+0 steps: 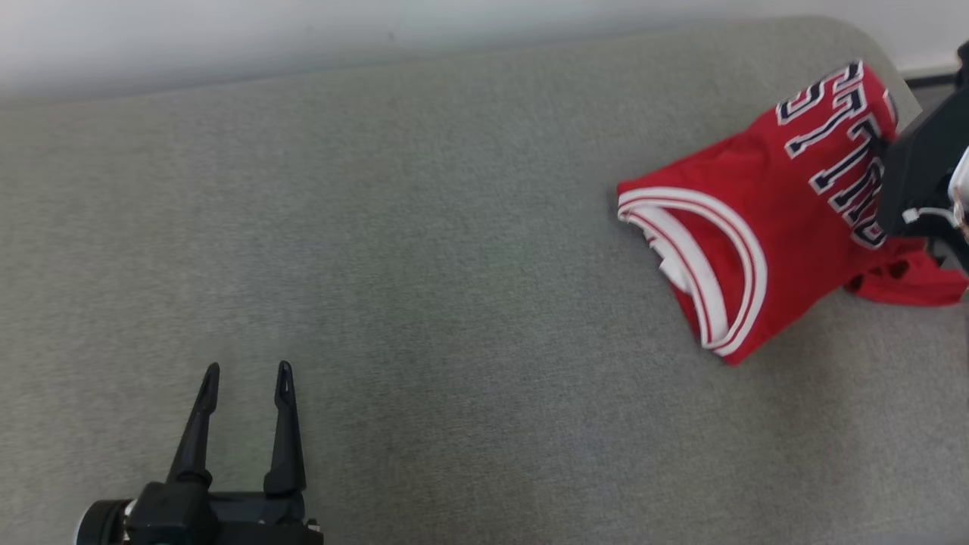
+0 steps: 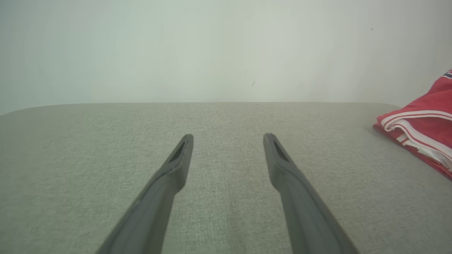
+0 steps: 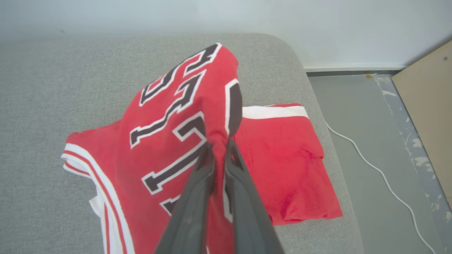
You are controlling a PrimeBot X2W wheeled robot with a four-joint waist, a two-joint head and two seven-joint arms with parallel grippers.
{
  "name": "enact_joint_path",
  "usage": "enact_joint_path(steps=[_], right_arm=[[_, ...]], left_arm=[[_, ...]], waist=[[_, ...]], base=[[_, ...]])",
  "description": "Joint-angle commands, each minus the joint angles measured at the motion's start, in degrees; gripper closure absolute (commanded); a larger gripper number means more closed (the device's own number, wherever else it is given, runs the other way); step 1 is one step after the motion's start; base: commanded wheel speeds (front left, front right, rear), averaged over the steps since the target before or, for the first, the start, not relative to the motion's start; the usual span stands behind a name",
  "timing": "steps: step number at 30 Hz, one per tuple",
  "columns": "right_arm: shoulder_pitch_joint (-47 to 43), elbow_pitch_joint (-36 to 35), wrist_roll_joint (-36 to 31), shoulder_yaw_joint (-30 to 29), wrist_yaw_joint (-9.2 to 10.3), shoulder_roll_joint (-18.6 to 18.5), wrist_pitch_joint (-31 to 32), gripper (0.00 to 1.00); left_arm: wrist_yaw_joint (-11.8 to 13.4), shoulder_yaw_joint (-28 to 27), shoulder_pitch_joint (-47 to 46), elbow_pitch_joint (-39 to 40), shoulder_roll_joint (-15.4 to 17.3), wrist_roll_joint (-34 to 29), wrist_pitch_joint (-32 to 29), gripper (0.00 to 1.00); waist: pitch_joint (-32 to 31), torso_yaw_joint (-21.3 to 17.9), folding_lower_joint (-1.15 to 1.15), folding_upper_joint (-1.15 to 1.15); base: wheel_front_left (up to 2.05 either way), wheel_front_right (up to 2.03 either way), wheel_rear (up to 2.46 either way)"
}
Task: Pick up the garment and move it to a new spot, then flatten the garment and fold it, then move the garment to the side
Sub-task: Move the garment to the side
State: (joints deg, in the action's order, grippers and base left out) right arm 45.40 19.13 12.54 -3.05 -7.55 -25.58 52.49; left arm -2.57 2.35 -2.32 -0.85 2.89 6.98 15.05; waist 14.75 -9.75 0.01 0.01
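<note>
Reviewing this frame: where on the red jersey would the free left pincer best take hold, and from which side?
Probably the white-trimmed opening of the red jersey, coming from the robot's left, low over the grey cushion. That banded edge lies nearest the open left pincer and faces it; the right pincer holds the lettered fold.

Open passage over the table (image 1: 454,265).
Left and centre lie open; the garment (image 1: 757,227) blocks the right far corner.

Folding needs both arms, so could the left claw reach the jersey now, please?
Probably, at a stretch: only bare cushion separates the open left claw from the jersey, which the right claw pinches.
</note>
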Motion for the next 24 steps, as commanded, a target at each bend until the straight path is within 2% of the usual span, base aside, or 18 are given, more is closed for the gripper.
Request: enact_joint_path(steps=[1, 10, 16, 20, 24], right_arm=[[1.64, -0.27, -0.91, -0.18, 0.12, -0.83, -0.87, 1.0], [4.76, -1.04, -3.6, -1.8, 0.12, -3.38, -1.16, 1.0], [5.25, -1.86, -5.04, -1.69, 0.12, -8.62, -1.03, 1.0], [3.47, -1.53, -8.84, -3.18, 0.12, -12.95, -3.28, 1.0], [2.1, 0.5, -11.37, -5.25, 0.12, -13.5, -8.23, 1.0]], left_arm=[[-0.49, -0.44, -1.13, 0.16, 0.22, -0.81, 0.13, 0.0], [-2.3, -1.1, -3.66, 0.62, 1.27, -2.95, 0.13, 0.0], [-2.83, -1.52, -5.36, 1.41, 2.06, -3.39, 0.13, 0.0], [-3.01, -1.29, -6.69, 2.0, 1.88, -3.5, 0.13, 0.0], [-3.38, -0.81, -7.51, 2.29, 2.36, -4.22, 0.13, 0.0]], waist=[[4.42, -4.01, -0.01, -0.01], [9.53, -5.88, -0.01, -0.01], [12.34, -5.9, -0.01, -0.01], [13.9, -5.07, -0.01, -0.01], [15.02, -4.7, -0.01, -0.01]], base=[[0.0, 0.0, 0.0], [0.0, 0.0, 0.0], [0.0, 0.0, 0.0], [0.0, 0.0, 0.0], [0.0, 0.0, 0.0]])
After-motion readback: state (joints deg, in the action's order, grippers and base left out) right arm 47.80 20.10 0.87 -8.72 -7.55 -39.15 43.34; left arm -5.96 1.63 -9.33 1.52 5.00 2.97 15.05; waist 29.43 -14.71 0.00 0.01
